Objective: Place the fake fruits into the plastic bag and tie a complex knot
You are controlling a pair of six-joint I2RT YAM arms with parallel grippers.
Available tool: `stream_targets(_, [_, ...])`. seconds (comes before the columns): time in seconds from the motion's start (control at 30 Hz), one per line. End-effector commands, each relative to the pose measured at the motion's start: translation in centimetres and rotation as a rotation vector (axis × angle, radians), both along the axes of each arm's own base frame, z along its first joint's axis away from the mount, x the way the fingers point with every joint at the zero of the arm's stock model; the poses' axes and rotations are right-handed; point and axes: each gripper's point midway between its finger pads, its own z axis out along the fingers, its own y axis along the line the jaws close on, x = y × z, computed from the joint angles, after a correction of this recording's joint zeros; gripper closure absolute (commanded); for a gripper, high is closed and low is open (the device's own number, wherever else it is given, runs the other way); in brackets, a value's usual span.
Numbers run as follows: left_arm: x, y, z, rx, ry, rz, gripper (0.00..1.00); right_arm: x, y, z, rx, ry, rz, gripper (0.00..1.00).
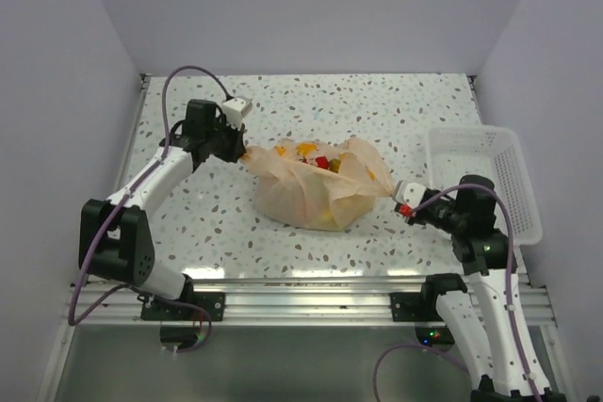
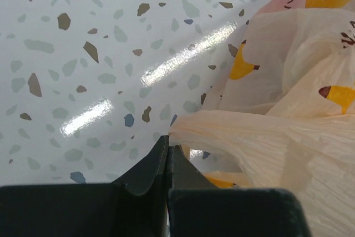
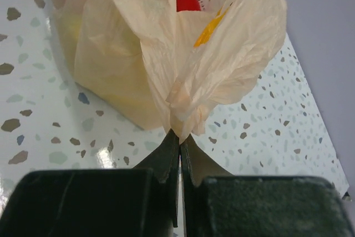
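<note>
My left gripper (image 1: 242, 151) is pinched shut on one end of the plastic bag (image 1: 301, 200) and my right gripper (image 1: 401, 197) on the other. The bag is stretched lengthwise across the table (image 1: 207, 223), mouth up, with the fake fruits (image 1: 316, 161) inside. Overhead I see red, orange and yellow pieces; my right wrist shows only one red.

Plastic bag (image 1: 301, 197): translucent pale peach, printed yellow-orange marks with dark brown tips.
Fake fruits (image 1: 321, 163): red, orange, yellow.
Table (image 1: 217, 223): glossy white; grey, brown and blue flecks.
Basket (image 1: 509, 152): white, perforated.
Cables (image 1: 191, 68): purple.
</note>
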Motion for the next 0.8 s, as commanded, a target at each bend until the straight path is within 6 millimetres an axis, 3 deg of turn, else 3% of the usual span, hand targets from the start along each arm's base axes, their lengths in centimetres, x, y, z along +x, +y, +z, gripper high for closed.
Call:
stream_targets(0.0, [2.1,2.1,-0.8,0.011,-0.018,0.091,1.0,-1.3,-0.4,-3.0,-0.115,0.003,0.073,1.0])
stream_targets(0.13, [2.7,2.1,-3.6,0.02,0.051,0.104,1.0,-2.5,-0.7,-5.8,-0.195,0.044,0.141,1.0])
stream_targets(0.3, [3.4,2.8,-5.3,0.034,0.087,0.124,1.0,-4.3,-1.2,-9.4,-0.278,0.123,0.212,1.0])
stream_targets(0.5, [4.1,4.0,-6.2,0.032,0.112,0.146,1.0,-4.7,-1.6,-11.0,-0.346,0.104,0.252,1.0])
stream_targets(0.57, [3.9,3.1,-5.4,0.0,0.103,0.103,1.0,-4.6,-1.4,-10.1,-0.335,0.08,0.251,1.0])
stream_targets(0.77, [3.7,1.2,-1.1,-0.076,0.06,0.002,1.0,-4.0,0.6,-2.0,-0.213,-0.078,0.275,1.0])
